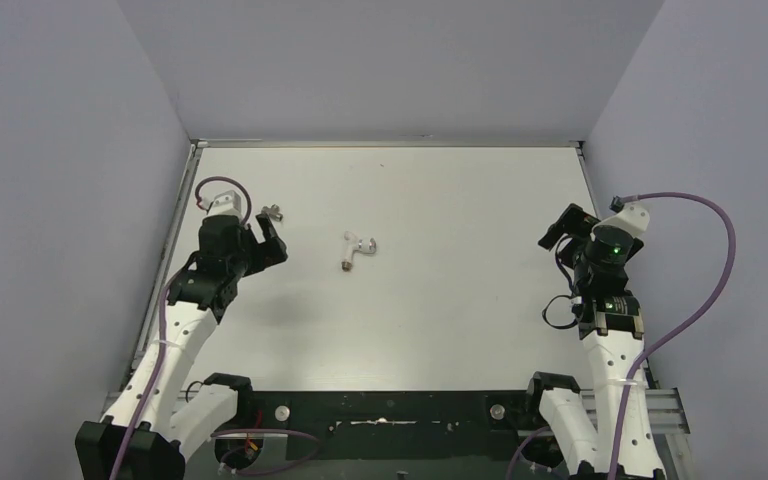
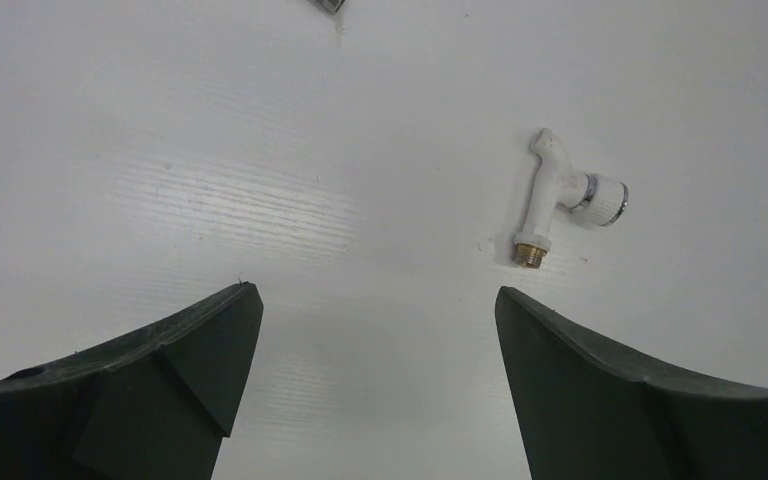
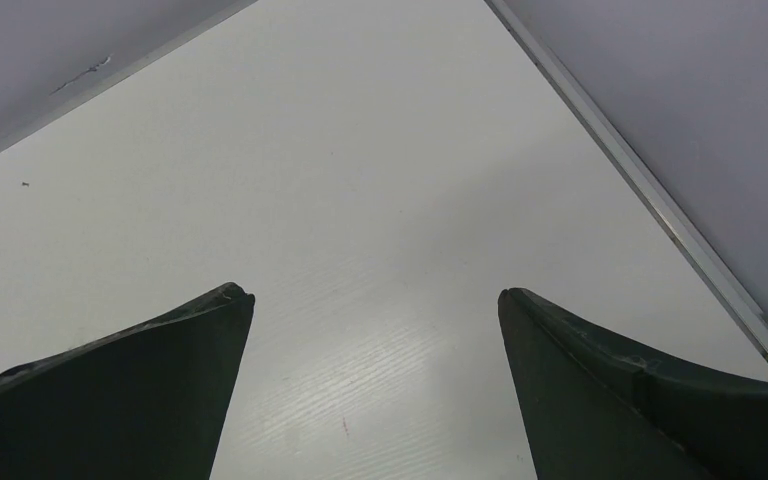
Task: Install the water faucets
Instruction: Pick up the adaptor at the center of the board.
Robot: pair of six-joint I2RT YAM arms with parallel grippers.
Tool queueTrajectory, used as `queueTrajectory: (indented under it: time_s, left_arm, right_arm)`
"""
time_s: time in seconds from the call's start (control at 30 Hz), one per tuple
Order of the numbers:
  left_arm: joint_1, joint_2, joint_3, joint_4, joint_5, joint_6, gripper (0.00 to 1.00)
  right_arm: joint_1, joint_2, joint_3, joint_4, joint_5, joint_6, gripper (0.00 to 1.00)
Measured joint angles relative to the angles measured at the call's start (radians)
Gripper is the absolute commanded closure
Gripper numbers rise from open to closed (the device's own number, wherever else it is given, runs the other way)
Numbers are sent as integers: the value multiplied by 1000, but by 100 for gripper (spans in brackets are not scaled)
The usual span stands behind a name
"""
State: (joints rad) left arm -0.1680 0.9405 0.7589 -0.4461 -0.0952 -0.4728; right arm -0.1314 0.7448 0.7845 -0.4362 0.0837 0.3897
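Hovering over the left part of the white table [image 1: 440, 330], the left gripper [image 1: 266, 240] has its jaws spread wide with nothing in them. In the left wrist view both dark fingers [image 2: 160, 390] sit well apart with bare tabletop in the gap. A small metal fitting [image 1: 274, 211] lies on the table just beyond the gripper, near it but not touching; the wrist view catches only a sliver of it at the top edge.

Further right, toward table centre, the faucet [image 1: 358, 250] lies flat on its side, apart from both arms. It has a white body, with a chrome-ringed white knob sticking out to the right in the left wrist view, a brass threaded end toward the camera and the spout end away. Nothing is touching it.

At far right the right gripper [image 1: 562, 227] sits near the grey wall [image 1: 720, 120], jaws also wide and empty. Its wrist view shows only plain tabletop between the fingers, plus the table edge where it meets the wall. A purple cable [image 1: 725, 250] loops off the right wrist.
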Motion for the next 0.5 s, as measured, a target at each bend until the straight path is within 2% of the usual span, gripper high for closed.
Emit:
queueTrajectory:
  time_s: [0.3, 0.5]
  left_arm:
    - [0, 17, 48, -18, -75, 12, 6]
    - [0, -7, 36, -24, -56, -9, 5]
  right_arm:
    - [0, -1, -23, -12, 57, 9, 0]
    - [0, 16, -18, -59, 47, 42, 0]
